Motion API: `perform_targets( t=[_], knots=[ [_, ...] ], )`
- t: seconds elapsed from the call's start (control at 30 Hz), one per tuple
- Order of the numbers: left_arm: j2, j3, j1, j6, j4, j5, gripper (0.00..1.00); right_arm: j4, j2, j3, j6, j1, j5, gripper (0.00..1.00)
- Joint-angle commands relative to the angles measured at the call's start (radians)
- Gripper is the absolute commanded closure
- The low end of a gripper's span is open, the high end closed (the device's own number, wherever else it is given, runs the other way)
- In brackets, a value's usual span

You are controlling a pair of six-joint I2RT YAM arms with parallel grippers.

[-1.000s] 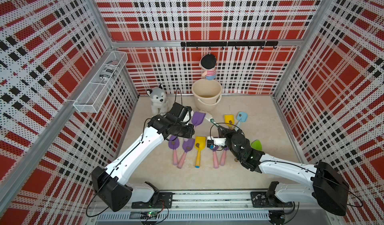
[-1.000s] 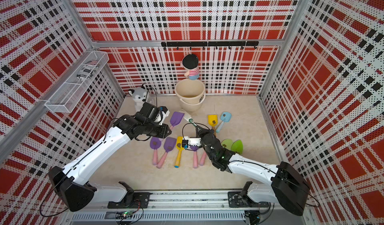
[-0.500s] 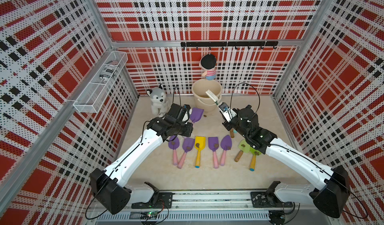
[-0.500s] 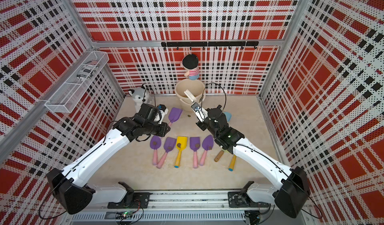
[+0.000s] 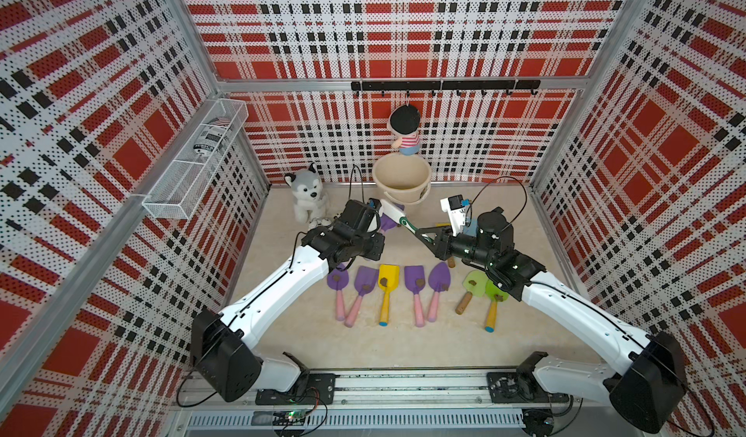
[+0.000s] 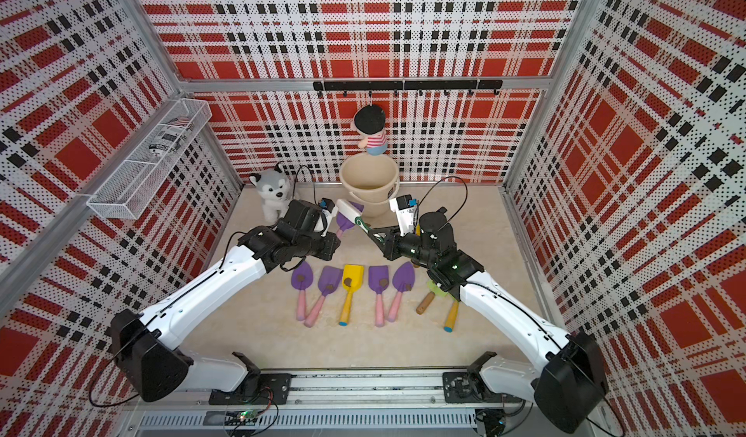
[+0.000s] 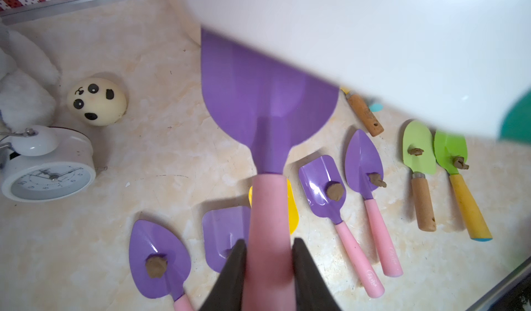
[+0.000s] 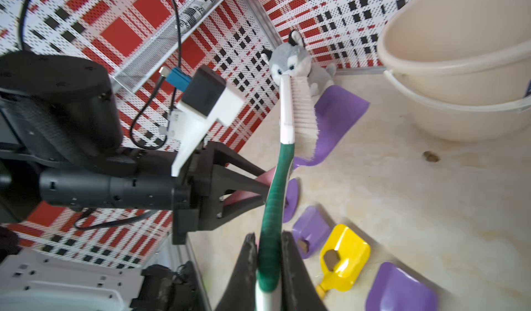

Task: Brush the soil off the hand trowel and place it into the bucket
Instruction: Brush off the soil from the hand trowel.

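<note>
With left pincer [image 5: 379, 232] clamps purple trowel [image 5: 388, 222], with right pincer [image 5: 426, 237] clamps green-handled brush [image 5: 397, 218]; holds both aloft at 6 o'clock of bucket [image 5: 399, 172] in both top views. From left wrist, sees its pink handle nipped, soil [image 7: 156, 266] on other trowels [image 7: 324, 180] lying on surface [image 7: 172, 151]. From right wrist, sees bristles against purple blade.

Bright even light; soft shadows; top views bowed at edges; brush [image 7: 373, 36] blurred in left wrist view
</note>
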Motion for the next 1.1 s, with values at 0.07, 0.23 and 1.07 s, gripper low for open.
perform_targets(
  t=[0.07,0.23,1.07],
  knots=[
    [0.003,0.046,-0.02,0.007,0.042,-0.038,1.0,0.051,0.016,-0.003,0.137,-0.008,-0.043,1.0],
    [-0.01,0.044,-0.022,0.002,0.04,-0.037,1.0,-0.003,0.063,-0.006,0.15,-0.035,-0.031,1.0],
    [-0.043,0.02,0.04,-0.479,0.595,0.101,1.0,0.011,-0.134,-0.183,0.241,-0.441,0.018,1.0]
  ],
)
